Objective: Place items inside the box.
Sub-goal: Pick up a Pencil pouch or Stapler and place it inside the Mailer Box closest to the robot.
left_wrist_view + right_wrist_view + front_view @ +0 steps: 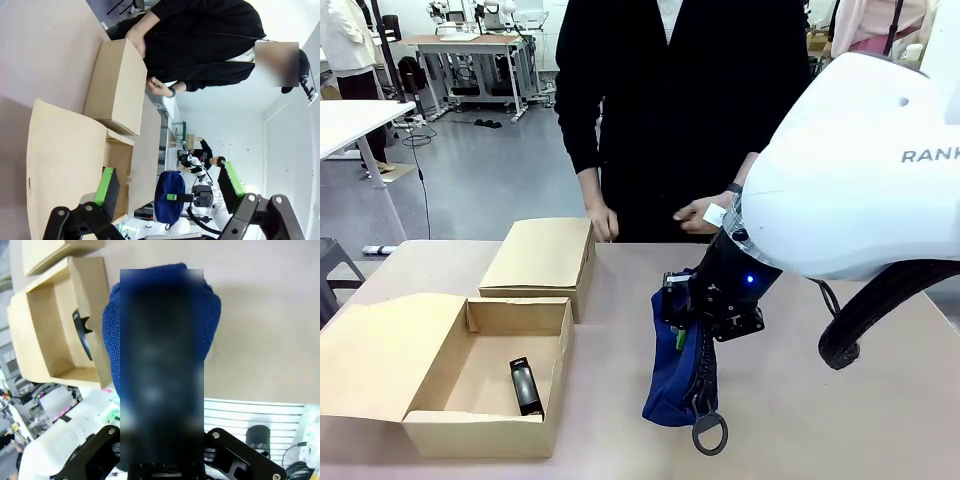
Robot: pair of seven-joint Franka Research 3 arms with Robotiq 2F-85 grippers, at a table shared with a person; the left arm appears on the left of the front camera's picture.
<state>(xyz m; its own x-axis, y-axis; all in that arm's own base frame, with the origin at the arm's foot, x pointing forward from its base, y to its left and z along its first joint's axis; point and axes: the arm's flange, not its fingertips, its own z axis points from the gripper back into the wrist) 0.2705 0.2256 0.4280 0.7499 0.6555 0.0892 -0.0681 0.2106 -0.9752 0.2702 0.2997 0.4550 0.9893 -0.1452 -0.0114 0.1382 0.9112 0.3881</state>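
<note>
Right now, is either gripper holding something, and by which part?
The right gripper holds the navy blue zip pouch by its upper end; the rest hangs down. The left gripper is open and holds nothing.

Grey letters (930, 156) "RANK", on white right arm (850, 190)

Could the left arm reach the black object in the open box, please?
Probably yes: the left gripper hovers open near the box, its lid folded back; nothing covers the black object, and the navy pouch hangs aside.
</note>
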